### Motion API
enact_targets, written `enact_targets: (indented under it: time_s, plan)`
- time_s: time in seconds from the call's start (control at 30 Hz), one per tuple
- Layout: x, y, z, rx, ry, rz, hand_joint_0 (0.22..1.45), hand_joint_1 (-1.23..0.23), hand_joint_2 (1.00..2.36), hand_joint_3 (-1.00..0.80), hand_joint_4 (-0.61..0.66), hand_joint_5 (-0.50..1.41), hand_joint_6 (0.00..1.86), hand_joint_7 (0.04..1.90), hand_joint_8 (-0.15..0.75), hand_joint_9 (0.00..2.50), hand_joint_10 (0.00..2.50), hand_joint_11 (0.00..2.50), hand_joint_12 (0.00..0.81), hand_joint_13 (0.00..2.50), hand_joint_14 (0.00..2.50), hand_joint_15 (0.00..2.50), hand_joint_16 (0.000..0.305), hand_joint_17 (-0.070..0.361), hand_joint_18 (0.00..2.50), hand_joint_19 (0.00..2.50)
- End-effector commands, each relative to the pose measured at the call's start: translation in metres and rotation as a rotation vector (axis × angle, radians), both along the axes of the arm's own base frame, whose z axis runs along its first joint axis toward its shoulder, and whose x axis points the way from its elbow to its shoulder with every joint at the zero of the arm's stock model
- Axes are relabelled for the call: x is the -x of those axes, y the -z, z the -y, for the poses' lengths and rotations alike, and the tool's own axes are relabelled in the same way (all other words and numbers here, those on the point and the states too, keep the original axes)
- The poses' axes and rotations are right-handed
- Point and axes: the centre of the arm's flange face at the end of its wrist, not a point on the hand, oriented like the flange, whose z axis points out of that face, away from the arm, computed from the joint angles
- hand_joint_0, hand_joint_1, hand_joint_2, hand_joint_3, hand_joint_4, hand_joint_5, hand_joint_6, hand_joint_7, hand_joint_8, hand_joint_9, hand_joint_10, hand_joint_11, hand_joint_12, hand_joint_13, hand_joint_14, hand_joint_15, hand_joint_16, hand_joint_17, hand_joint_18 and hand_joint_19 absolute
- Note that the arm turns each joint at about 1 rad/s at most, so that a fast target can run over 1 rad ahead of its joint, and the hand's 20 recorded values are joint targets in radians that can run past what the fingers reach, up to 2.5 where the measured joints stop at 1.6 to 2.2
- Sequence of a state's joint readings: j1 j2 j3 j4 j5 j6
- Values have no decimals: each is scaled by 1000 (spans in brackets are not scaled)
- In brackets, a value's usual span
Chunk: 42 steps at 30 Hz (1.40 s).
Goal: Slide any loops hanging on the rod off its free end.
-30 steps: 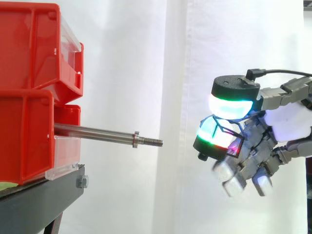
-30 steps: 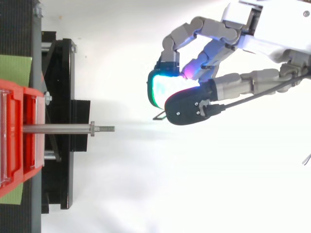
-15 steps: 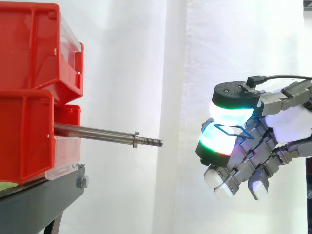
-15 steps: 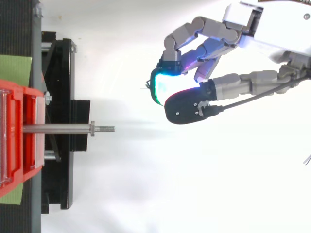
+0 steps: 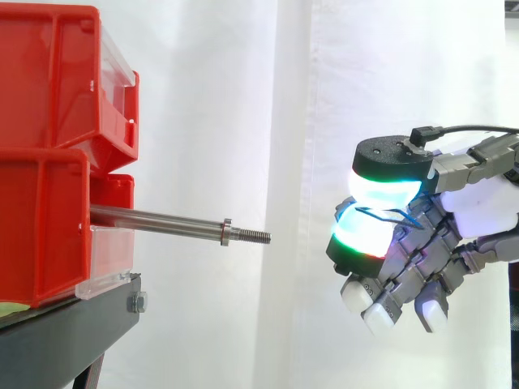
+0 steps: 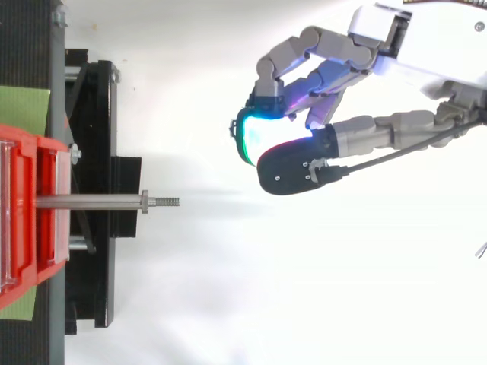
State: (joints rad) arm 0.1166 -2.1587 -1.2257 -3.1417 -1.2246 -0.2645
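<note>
Wire loop (image 5: 375, 214): apparently thin, light, stiff; pinched between pads of hand (image 5: 478, 207), well clear of the bare rod's (image 5: 162, 220) free end.

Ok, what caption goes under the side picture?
The hand pinches a thin wire loop, clear of the bare rod sticking from the red bins.

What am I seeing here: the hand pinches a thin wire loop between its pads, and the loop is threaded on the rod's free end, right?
Not quite. The hand does pinch the thin wire loop between its pads, but the loop is off the rod: the side view shows the rod bare, with open space between its free end and the hand.
</note>
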Motion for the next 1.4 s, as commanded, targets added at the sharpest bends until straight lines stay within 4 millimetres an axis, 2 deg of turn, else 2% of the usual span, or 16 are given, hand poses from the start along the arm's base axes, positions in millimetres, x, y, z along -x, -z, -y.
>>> enact_targets:
  time_s: [0.0, 0.13, 0.57, 0.87, 1.13, 1.37]
  plan:
    - [-1, -1, 0, -1, -3, 11, 603, -639, 1014, -304, -9, -127, 882, 1020, 301, 905, 7, 237, 319, 865, 11, 311, 46, 102, 893, 610]
    - [-3, -2, 0, -2, -1, 22, 621, -709, 1012, -316, 3, -140, 889, 983, 292, 883, 7, 256, 319, 873, 13, 310, 46, 103, 908, 598]
    - [-3, -2, -1, -7, -2, 23, 670, -785, 1011, -351, -4, -158, 904, 1019, 283, 850, 8, 280, 316, 876, 13, 317, 46, 104, 918, 578]
    - [-3, -2, -3, -46, 7, 33, 676, -769, 1009, -378, 25, -163, 911, 1021, 286, 848, 8, 294, 318, 880, 12, 318, 46, 104, 920, 586]
    - [-2, -1, -7, -79, 9, 31, 624, -698, 1015, -280, 125, -143, 915, 1073, 317, 913, 8, 316, 331, 889, 13, 346, 47, 107, 914, 632]
    - [1, 1, -10, -94, 10, 5, 611, -697, 1017, -228, 122, -136, 916, 1097, 328, 928, 11, 327, 334, 892, 14, 356, 48, 108, 910, 644]
